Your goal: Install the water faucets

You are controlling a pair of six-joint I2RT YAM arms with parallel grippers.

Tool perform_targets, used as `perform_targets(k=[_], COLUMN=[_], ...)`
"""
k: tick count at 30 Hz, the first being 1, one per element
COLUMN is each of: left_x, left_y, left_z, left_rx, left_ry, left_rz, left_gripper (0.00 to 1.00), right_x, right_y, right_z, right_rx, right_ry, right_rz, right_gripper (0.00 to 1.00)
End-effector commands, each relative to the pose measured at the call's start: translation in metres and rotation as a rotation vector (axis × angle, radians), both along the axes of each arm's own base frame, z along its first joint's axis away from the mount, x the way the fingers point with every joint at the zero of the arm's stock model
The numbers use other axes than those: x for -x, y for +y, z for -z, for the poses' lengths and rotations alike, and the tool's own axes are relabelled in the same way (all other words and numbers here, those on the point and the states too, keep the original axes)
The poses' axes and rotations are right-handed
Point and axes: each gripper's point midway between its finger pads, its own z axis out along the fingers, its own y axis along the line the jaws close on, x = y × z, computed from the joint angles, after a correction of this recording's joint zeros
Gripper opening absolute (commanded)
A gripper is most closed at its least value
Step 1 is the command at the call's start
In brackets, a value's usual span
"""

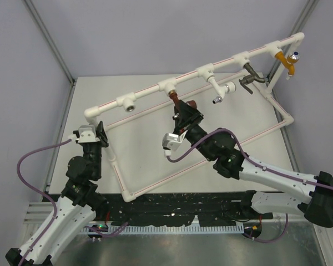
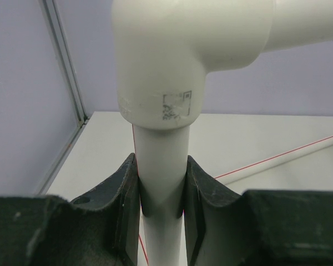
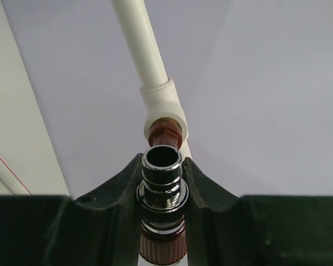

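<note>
Clearly the one copper tap (image 3: 162,188) sits between the right gripper's (image 3: 162,162) jaws, which are clamped on its body. Just past them, its threaded end meets a white tee (image 3: 162,108). The left gripper's (image 2: 161,166) jaws clamp one white pipe (image 2: 162,141). Farther beyond hang one dark tap (image 1: 250,83) and one orange tap (image 1: 286,61).

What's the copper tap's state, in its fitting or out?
In: the copper tap has its threaded end in the white tee; the right gripper clamps it. Depth: cannot tell.

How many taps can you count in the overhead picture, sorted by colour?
Reddish-brown tap: 1
White tap: 1
Dark grey tap: 1
Orange tap: 1
Total: 4
</note>
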Motion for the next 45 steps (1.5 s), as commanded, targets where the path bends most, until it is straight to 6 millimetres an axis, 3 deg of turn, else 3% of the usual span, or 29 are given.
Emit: perform_targets(k=[1, 4, 6, 8, 11, 17, 22, 25, 27, 30, 34, 39, 45], left_x=[-0.004, -0.003, -0.003, -0.003, -0.003, -0.003, -0.002, -0.002, -0.002, -0.002, -0.002, -0.002, -0.003], left_y=[-0.023, -0.023, -0.023, -0.022, -0.023, -0.022, -0.022, -0.021, -0.021, -0.020, -0.021, -0.021, -0.022], left_z=[0.017, 0.017, 0.017, 0.016, 0.017, 0.016, 0.015, 0.014, 0.014, 0.014, 0.015, 0.016, 0.016], left_rx=[-0.055, -0.054, -0.054, -0.052, -0.054, -0.054, -0.050, -0.051, -0.052, -0.050, -0.054, -0.054, -0.056], left_ry=[0.061, 0.060, 0.060, 0.059, 0.060, 0.057, 0.052, 0.051, 0.051, 0.049, 0.054, 0.055, 0.058], left_rz=[0.102, 0.102, 0.102, 0.101, 0.100, 0.100, 0.099, 0.098, 0.095, 0.093, 0.096, 0.095, 0.097], left_gripper=[0.00, 0.00, 0.00, 0.00, 0.00, 0.00, 0.00, 0.00, 0.00, 0.00, 0.00, 0.00, 0.00], right_x=[0.002, 0.004, 0.008, 0.010, 0.006, -0.008, -0.017, -0.019, -0.018, -0.012, -0.001, 0.006, 0.022], right_y=[0.009, 0.014, 0.010, -0.002, -0.018, -0.035, -0.045, -0.053, -0.060, -0.070, -0.074, -0.085, -0.098], right_z=[-0.017, -0.021, -0.032, -0.045, -0.050, -0.034, -0.023, -0.023, -0.023, -0.030, -0.039, -0.032, -0.035], right_rx=[-0.281, -0.531, -0.789, -1.107, -1.613, -2.375, -2.737, -2.808, -2.808, -2.662, -2.466, -2.316, -1.893], right_ry=[0.140, 0.292, 0.404, 0.509, 0.729, 1.040, 1.106, 1.074, 1.035, 0.940, 0.854, 0.747, 0.532], right_rz=[-0.109, -0.194, -0.272, -0.358, -0.487, -0.706, -0.846, -0.873, -0.875, -0.860, -0.849, -0.765, -0.548], right_gripper=[0.09, 0.05, 0.05, 0.05, 0.05, 0.05, 0.05, 0.10, 0.28, 0.55, 0.78, 0.85, 0.88])
